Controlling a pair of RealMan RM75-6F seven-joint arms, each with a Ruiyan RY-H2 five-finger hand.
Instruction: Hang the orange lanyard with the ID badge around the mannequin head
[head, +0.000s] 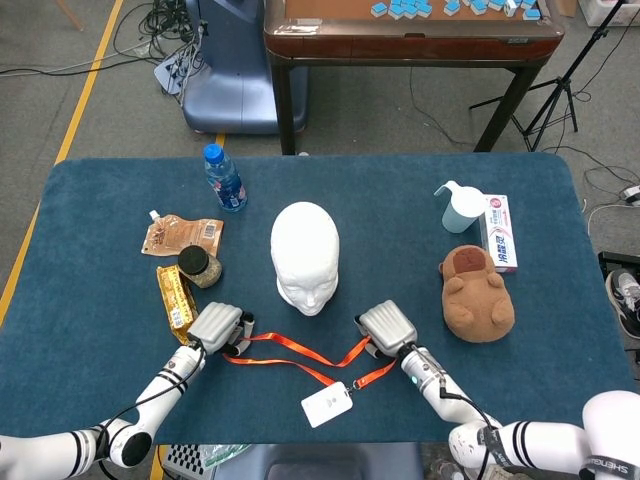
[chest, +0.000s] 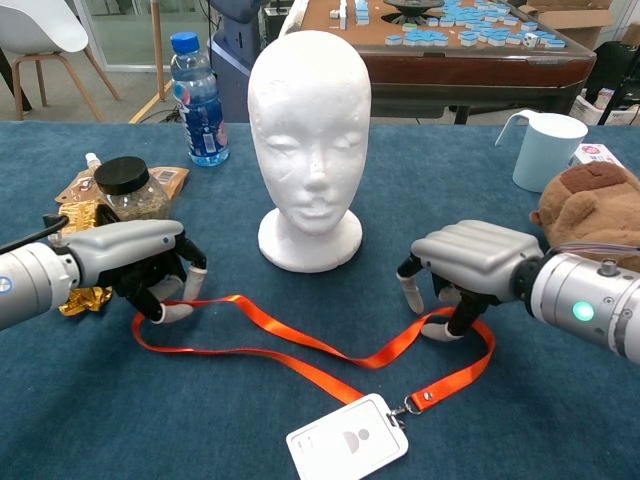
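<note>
The white mannequin head (head: 305, 255) (chest: 310, 140) stands upright mid-table. In front of it the orange lanyard (head: 300, 352) (chest: 300, 345) lies flat in a long loop, and its white ID badge (head: 327, 405) (chest: 347, 437) rests near the table's front edge. My left hand (head: 218, 325) (chest: 140, 255) is curled over the loop's left end, fingertips pinching the strap. My right hand (head: 387, 327) (chest: 465, 260) arches over the right end, right of the head's base, with a fingertip and thumb on the strap.
A water bottle (head: 224, 178) (chest: 197, 98), a black-lidded jar (head: 200, 265) (chest: 130, 188) and snack packets (head: 180, 235) lie left of the head. A brown plush toy (head: 477, 290) (chest: 590, 205), a white jug (head: 460, 208) (chest: 545, 148) and a toothpaste box (head: 500, 232) are on the right.
</note>
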